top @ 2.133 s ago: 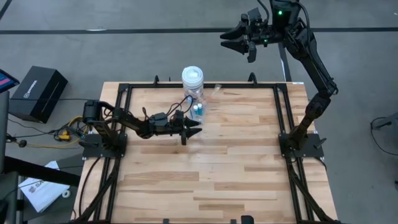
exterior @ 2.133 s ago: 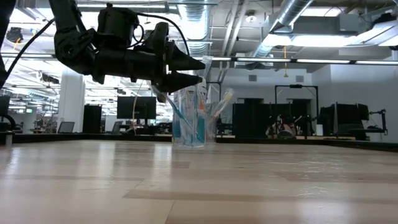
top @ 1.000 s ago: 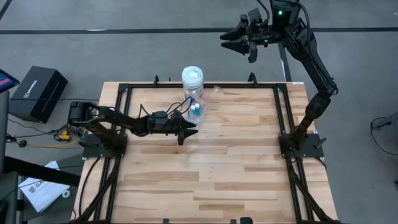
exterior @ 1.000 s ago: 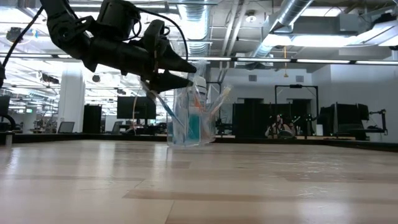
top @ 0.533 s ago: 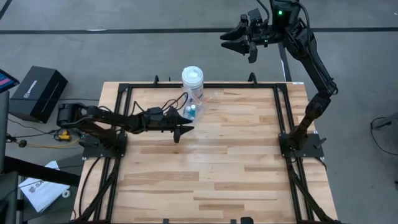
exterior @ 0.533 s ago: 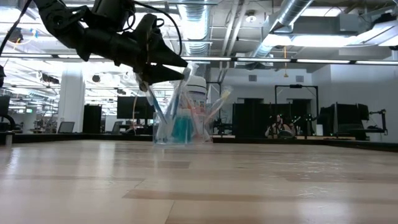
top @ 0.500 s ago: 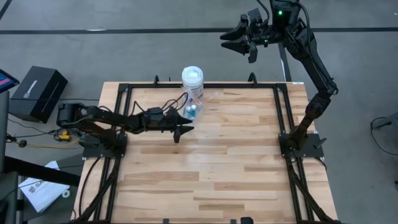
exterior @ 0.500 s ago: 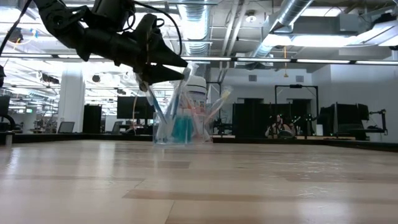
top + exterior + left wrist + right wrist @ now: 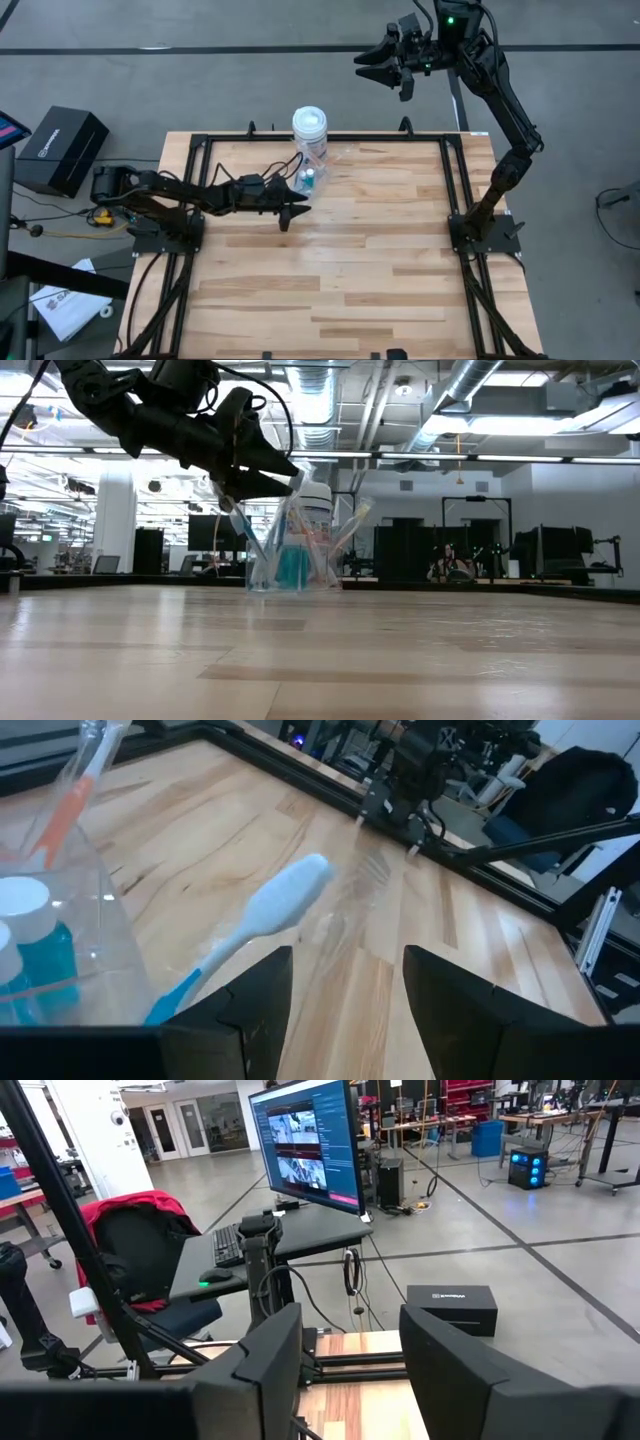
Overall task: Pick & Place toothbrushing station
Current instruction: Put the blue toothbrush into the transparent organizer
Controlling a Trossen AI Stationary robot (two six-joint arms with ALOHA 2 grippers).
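The clear toothbrush holder [image 9: 312,176] stands at the surface's [image 9: 380,260] far edge, beside a white jar [image 9: 309,124]. The left hand [image 9: 288,211], fingers spread around nothing, could tip it over; the right hand [image 9: 385,60] waits spread, high.

Left arm's fingers [image 9: 291,207] spread low over the table; right arm's fingers [image 9: 372,60] parted, raised high.

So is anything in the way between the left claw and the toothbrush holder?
Nothing visible is. The left gripper hangs open right beside the holder, with a toothbrush just ahead of its fingers. The white jar stands behind the holder.
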